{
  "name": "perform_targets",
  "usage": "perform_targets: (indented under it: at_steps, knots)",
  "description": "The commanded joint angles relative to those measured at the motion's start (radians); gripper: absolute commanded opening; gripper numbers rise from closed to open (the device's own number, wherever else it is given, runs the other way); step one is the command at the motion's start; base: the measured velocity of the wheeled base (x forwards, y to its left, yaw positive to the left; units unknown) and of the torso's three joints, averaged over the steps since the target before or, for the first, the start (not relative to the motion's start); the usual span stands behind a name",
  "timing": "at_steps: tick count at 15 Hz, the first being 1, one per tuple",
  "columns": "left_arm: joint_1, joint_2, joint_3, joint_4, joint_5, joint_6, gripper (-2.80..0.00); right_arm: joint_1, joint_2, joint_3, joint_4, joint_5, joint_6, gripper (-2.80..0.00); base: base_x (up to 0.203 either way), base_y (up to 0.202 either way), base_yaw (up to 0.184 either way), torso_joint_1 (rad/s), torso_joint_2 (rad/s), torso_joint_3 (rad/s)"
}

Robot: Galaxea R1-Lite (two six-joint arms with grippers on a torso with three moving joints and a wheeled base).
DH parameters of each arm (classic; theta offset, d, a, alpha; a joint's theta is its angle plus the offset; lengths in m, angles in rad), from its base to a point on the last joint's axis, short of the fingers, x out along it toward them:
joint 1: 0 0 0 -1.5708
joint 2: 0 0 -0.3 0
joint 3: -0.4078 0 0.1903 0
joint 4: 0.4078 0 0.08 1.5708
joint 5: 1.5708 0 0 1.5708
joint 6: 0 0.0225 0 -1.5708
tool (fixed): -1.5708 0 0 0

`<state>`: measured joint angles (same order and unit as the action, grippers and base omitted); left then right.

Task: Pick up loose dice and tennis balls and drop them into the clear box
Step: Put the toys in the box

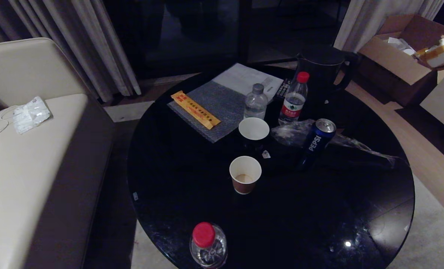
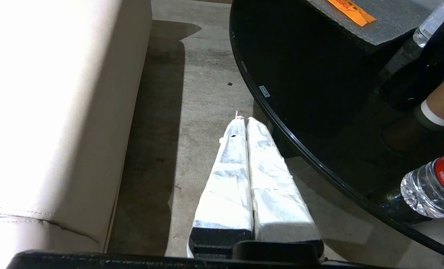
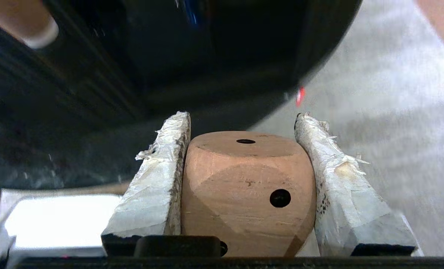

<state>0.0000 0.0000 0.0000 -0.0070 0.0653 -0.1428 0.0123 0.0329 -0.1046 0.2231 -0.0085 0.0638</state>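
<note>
one die point(image 3: 248, 190). three bottles: two point(image 1: 256, 101) point(image 1: 293, 98) at the back of the bench point(image 1: 177, 175) and one point(image 1: 208, 246) at the front. two paper cups point(image 1: 253, 129) point(image 1: 245, 174). one blue can point(image 1: 316, 142). one black kettle point(image 1: 321, 73). one orange packet point(image 1: 195, 109). one cardboard box point(image 1: 401, 59).

The head view is dimly lit: the round black table point(image 1: 192, 179) is rendered almost featureless, with one small point of glare near its right front edge and faint reflections across the gloss. In the left wrist view the sofa point(image 2: 57, 93) is overexposed to near white, and a soft shadow is cast along its base onto the floor point(image 2: 203, 82). In the right wrist view the wooden die point(image 3: 248, 190) is evenly lit and sharp, while the table and floor behind it are smeared by blur.
</note>
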Motion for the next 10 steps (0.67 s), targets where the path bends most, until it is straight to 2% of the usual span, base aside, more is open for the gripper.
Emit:
perform_targets:
  at_steps: [1,10]
  knots:
    - [0.000,0.001,0.002,-0.001,0.001,-0.001,-2.80,-0.001,-0.034,0.017,-0.004,0.001,0.001,-2.80,0.000,0.000,0.000,0.000,0.00,0.000]
    - [0.000,0.000,0.002,-0.001,0.001,-0.001,-2.80,-0.002,-0.034,0.017,-0.005,0.001,0.001,-2.80,0.000,0.000,0.000,0.000,0.00,0.000]
